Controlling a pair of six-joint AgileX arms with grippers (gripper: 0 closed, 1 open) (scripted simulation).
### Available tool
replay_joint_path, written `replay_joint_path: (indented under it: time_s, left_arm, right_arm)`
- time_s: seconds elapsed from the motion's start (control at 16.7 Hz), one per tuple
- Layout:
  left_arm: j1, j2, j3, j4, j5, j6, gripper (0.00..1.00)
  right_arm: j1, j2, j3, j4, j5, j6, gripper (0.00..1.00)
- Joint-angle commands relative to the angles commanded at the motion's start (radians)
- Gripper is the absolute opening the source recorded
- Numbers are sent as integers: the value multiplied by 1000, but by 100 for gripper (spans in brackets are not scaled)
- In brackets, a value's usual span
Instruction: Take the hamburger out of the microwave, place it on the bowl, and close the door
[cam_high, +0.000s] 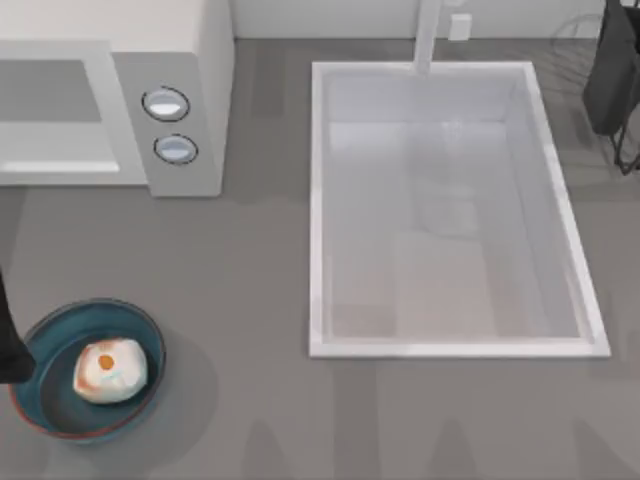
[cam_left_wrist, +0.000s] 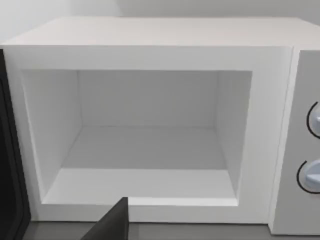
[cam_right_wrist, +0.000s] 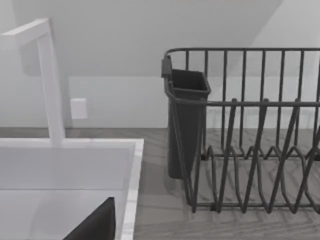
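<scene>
The hamburger (cam_high: 110, 370), a whitish bun with an orange spot, lies inside the teal-blue bowl (cam_high: 45, 340) at the front left of the table. The off-white microwave (cam_high: 190, 60) stands at the back left, its two dials facing forward. In the left wrist view its cavity (cam_left_wrist: 150, 150) is open and bare, and the dark inner side of the door (cam_left_wrist: 9, 165) stands swung out beside it. My left gripper (cam_high: 8, 345) hangs at the table's left edge, just left of the bowl, and faces the microwave (cam_left_wrist: 150, 50). My right arm (cam_high: 612, 70) is parked at the front right.
A white rectangular sink (cam_high: 318, 200) with a faucet (cam_high: 428, 35) takes up the middle and right of the table. A dark wire dish rack (cam_right_wrist: 250, 150) with a cutlery cup (cam_right_wrist: 185, 120) stands at the back right. Grey countertop lies between the bowl and the sink.
</scene>
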Motion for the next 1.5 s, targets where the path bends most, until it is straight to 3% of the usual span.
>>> replay_joint_path:
  time_s: [0.6, 1.2, 1.5]
  left_arm:
    - [0, 0, 0, 0, 0, 0, 2]
    - [3, 4, 0, 3, 3, 0, 0]
    - [92, 152, -7, 158, 93, 2, 0]
  right_arm:
    - [0, 0, 0, 0, 0, 0, 100]
    - [0, 0, 0, 0, 0, 0, 100]
    - [0, 0, 0, 0, 0, 0, 100]
